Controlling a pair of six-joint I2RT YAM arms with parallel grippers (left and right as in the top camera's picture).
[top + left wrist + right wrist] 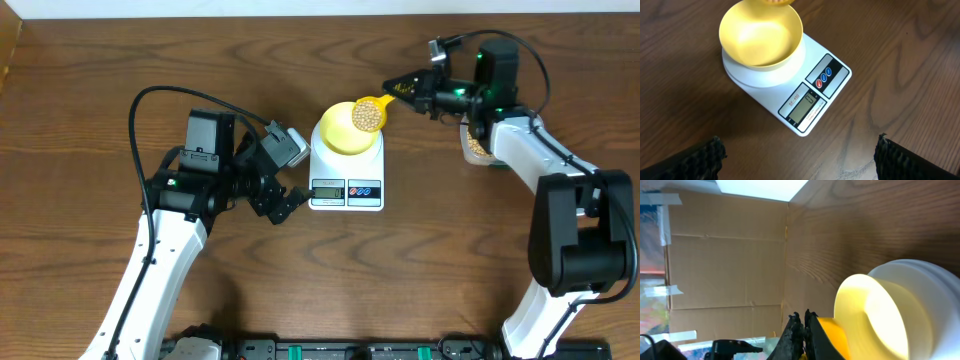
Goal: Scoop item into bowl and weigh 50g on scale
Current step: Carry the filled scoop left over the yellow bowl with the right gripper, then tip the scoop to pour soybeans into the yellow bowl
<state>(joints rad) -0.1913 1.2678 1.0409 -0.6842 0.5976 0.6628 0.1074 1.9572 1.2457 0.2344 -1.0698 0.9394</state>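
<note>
The left gripper (pixel 802 162) is shown only by its two dark fingertips (pixel 695 160) at the lower corners of the left wrist view. They are spread wide, and nothing is held between them. In the overhead view it is placed just beside the display end of the scale (pixel 347 190).

The pale-yellow bowl (pixel 760 35) is seated on the round platform of the scale and is seen to be empty. A zero appears to be shown on the display (pixel 807 102).

The right gripper (pixel 405 90) is clamped tightly on the handle of a yellow scoop (pixel 372 104). The scoop is loaded with beans (pixel 367 117) and is held over the far-right part of the bowl's rim. The long axis of the scoop is directed from the bowl up and to the right, toward the right gripper.

The bowl therefore lies below and to the left of that gripper. A roll about the handle is judged to be what the pour requires, and the right arm is the nearer one. More beans are glimpsed in a tub (pixel 474 146), partly hidden behind the right arm.
</note>
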